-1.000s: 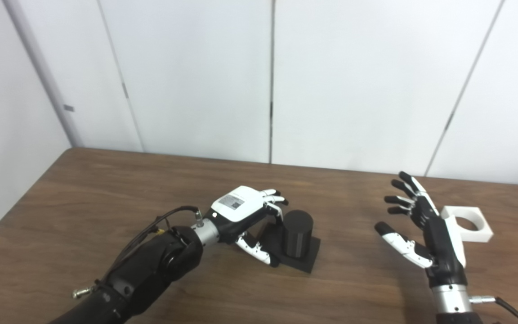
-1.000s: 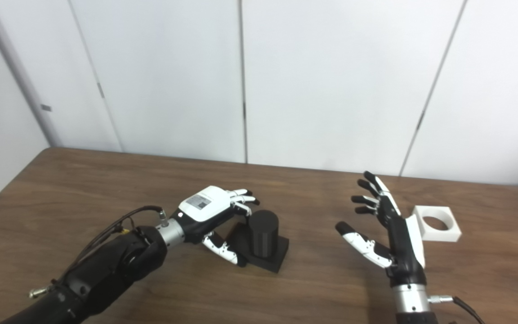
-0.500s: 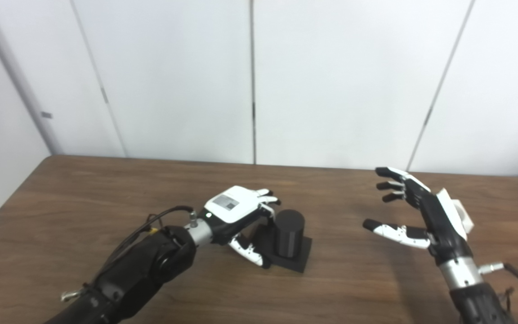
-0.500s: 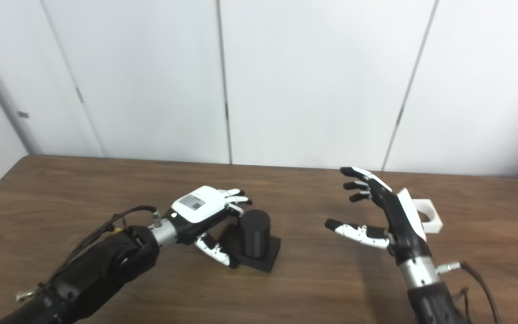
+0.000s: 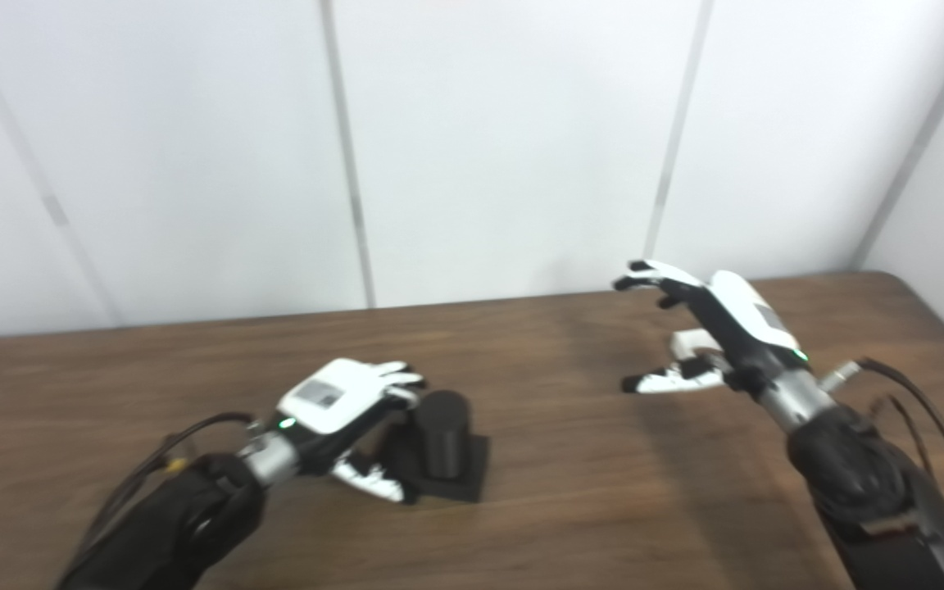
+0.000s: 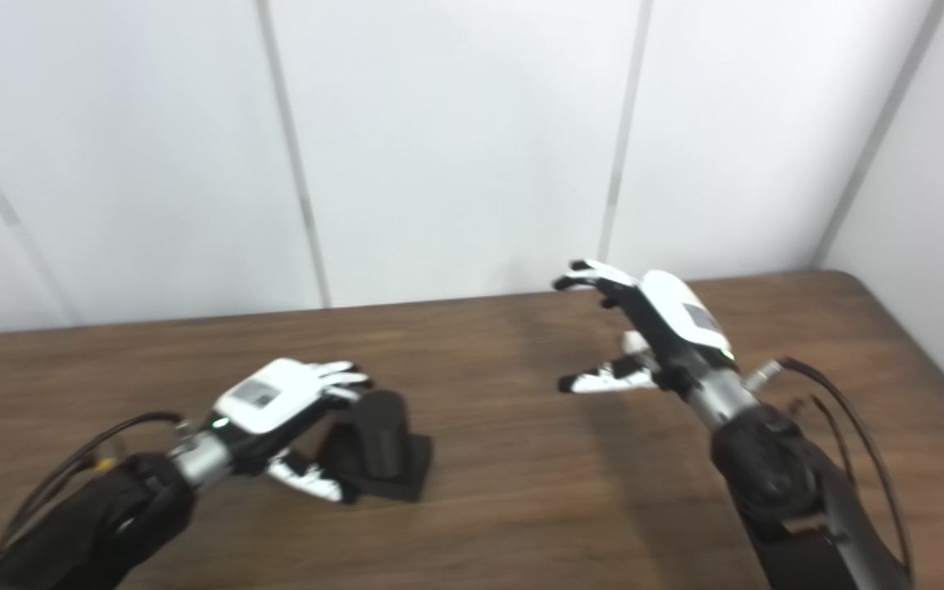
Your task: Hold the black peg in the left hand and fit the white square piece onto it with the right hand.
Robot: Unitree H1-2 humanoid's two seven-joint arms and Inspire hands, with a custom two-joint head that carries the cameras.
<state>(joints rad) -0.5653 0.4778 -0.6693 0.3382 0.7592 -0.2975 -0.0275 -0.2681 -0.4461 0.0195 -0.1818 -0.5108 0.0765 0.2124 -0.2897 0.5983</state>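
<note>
Since a second ago my right hand [image 5: 718, 328] has swung palm-down over the white square piece [image 5: 689, 342], fingers spread. Left hand [image 5: 341, 410] cups the black peg [image 5: 439, 434] on the worktop [image 5: 587, 492], not yet closed.

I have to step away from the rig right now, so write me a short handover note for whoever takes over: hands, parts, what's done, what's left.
Left hand: fingers curled over the black peg, thumb low at its base; contact is too blurred to confirm. The peg stands upright on the table, not lifted.
Right hand: open, palm down, hovering over the white square piece, which lies on the table mostly hidden beneath it. Not gripped.
Done: both hands are at their parts.
Left: close on the peg and hold it, pick up the white piece, carry it over and fit its hole onto the peg.
</note>
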